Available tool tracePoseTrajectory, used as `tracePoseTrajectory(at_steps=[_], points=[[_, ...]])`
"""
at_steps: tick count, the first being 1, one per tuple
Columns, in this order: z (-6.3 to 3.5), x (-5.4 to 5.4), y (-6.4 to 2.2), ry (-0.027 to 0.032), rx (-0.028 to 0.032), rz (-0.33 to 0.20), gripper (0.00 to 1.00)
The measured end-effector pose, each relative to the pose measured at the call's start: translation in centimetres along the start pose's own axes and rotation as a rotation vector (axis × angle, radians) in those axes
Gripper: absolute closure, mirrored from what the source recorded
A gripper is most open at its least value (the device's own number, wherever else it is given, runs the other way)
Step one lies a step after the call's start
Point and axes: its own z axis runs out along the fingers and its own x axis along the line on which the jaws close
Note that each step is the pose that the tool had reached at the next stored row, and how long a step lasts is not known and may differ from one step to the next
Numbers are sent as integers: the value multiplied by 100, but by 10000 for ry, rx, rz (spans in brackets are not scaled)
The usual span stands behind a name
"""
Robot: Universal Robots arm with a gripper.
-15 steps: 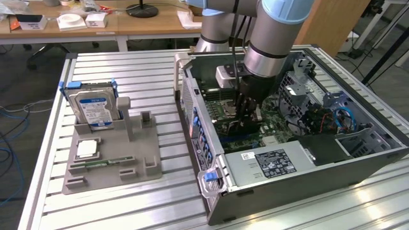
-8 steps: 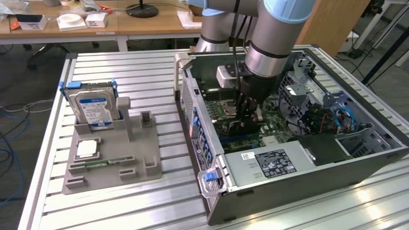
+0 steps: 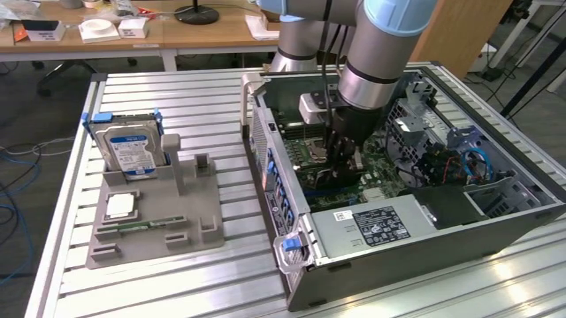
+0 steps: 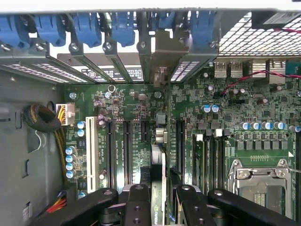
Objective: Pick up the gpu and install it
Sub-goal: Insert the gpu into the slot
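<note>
Gripper point(image 4: 159, 207) was part-closed on the gpu point(image 4: 158, 165) — card held edge-on between the jaws, lower centre of the wrist frame. Its long axis ran toward the bracket point(image 4: 161, 61) at upper centre, parallel to the motherboard point(image 4: 225, 117) slots — directly above them.

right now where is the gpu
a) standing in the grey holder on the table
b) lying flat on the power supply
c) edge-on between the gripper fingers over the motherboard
c: the gpu sits edge-on in the gripper, inside the computer case above the motherboard.
</note>
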Motion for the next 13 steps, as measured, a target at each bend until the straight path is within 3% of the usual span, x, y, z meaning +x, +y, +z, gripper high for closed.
tracePoseTrajectory(at_steps=[13], points=[[61,-4,-3,-11,5,-28,74]])
